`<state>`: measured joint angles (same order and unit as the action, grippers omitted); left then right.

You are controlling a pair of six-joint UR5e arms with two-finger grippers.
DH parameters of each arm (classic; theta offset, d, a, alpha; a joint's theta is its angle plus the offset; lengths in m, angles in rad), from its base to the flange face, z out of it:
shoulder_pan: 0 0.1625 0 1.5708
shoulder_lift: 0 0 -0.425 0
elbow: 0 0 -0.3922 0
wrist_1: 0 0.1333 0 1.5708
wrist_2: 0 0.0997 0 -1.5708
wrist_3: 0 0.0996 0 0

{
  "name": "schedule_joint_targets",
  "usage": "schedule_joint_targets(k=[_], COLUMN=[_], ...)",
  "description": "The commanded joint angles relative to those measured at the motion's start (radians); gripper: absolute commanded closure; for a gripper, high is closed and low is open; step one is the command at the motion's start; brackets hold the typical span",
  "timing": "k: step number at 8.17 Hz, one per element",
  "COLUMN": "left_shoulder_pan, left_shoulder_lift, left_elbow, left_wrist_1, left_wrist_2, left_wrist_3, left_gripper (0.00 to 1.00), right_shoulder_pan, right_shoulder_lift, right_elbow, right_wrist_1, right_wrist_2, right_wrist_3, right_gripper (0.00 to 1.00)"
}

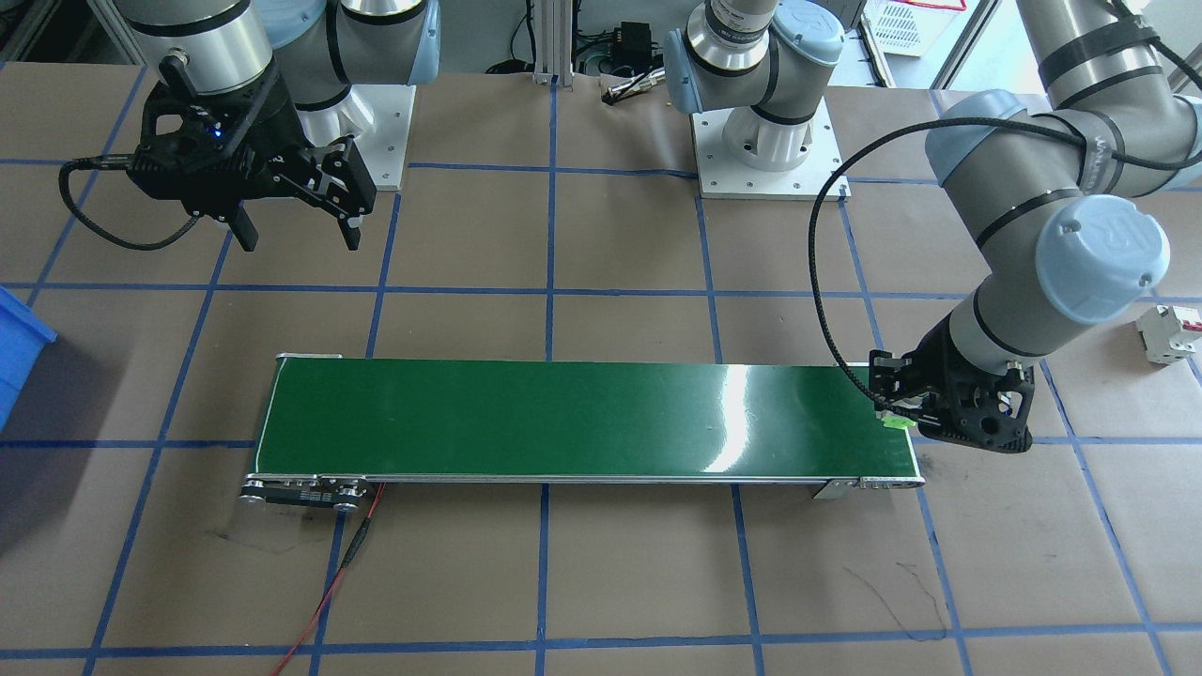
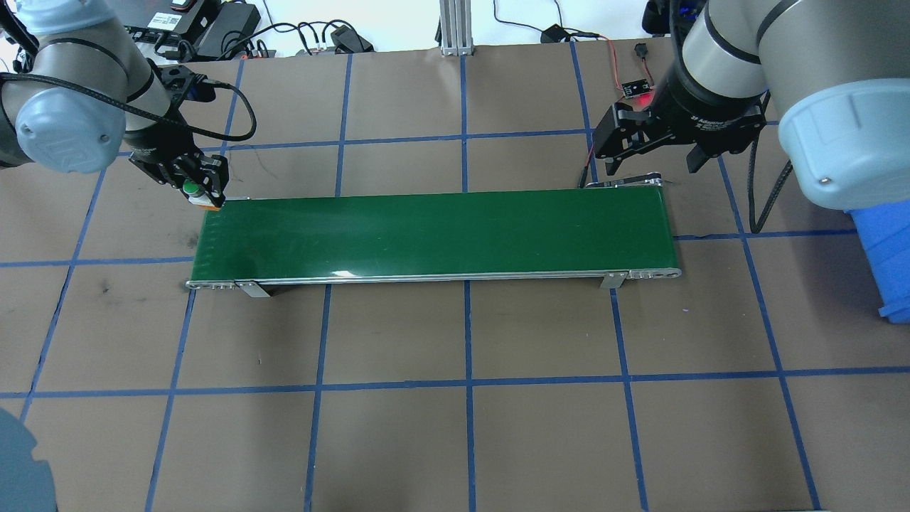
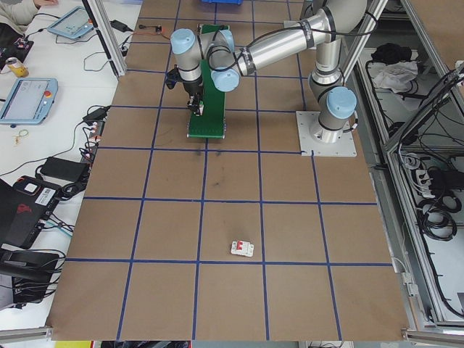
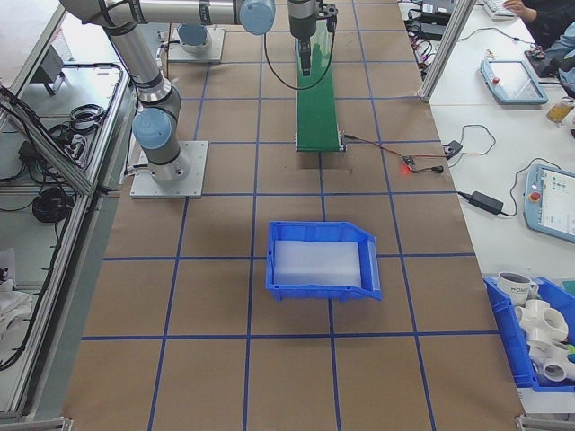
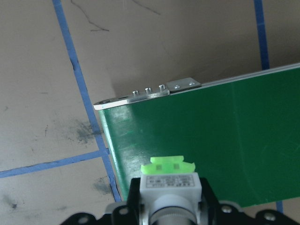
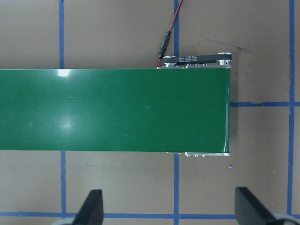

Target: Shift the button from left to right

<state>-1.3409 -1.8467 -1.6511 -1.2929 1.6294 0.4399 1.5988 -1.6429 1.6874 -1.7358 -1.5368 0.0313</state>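
Observation:
The button [image 5: 168, 180], a bright-green cap on a white-grey body, is held in my left gripper [image 2: 195, 190], which is shut on it. It hangs just over the far corner of the left end of the green conveyor belt [image 2: 434, 235]. In the front-facing view the green cap [image 1: 899, 422] pokes out beside the belt's end. My right gripper [image 2: 650, 167] hovers open and empty high above the belt's right end. Its wrist view looks straight down on that end of the belt [image 6: 112, 110], with both fingers [image 6: 91, 206] spread wide.
A white circuit breaker [image 1: 1169, 333] with a red mark lies on the table beyond the left arm. A blue bin [image 4: 322, 260] stands past the belt's right end. A red wire [image 1: 329, 582] runs from the belt's motor end to a small board [image 2: 635, 89].

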Motion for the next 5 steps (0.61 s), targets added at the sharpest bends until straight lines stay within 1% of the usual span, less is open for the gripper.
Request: schedule_joint_targets(k=[1,2,3,5], left_shoulder_pan=[0.002,0.002,0.002,0.006], left_shoulder_lift=[-0.049,-0.058,-0.078,-0.100], left_elbow=[-0.004,-0.004,-0.009,-0.013], left_wrist_1=[0.003,0.000,0.000,0.001], left_wrist_2=[0.003,0.004,0.009,0.007], left_wrist_3=[0.002,0.002,-0.013,-0.018], left_gripper=[1.00,1.00,0.97,0.97], right_shoulder_pan=[0.000,0.000,0.000,0.000], right_shoulder_lift=[0.000,0.000,0.000,0.000], right_elbow=[0.000,0.000,0.000,0.000], right_wrist_1=[0.001,0.002,0.002,0.004], right_wrist_2=[-0.002,-0.005,-0.005,-0.008], right_wrist_3=[-0.001,-0.001,-0.001,-0.001], right_gripper=[0.00,0.00,0.00,0.00])
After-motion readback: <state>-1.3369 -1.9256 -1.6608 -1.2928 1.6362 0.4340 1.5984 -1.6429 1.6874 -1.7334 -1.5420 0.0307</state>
